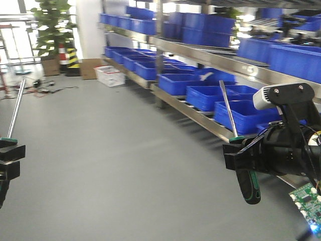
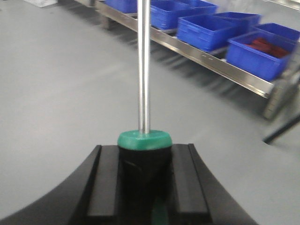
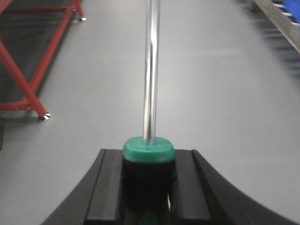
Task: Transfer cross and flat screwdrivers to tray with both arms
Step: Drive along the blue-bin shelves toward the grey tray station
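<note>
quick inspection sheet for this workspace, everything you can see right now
surface: grey floor only; no table in view
job's things: left screwdriver and right screwdriver each held by the handle, shafts pointing up; tray not in view
clutter: white crate and cardboard box on the floor
grippers: left gripper shut on left screwdriver; right gripper shut on right screwdriver
cables: loose wires on the floor, far left
surroundings: shelves with blue bins, plant, red frame
</note>
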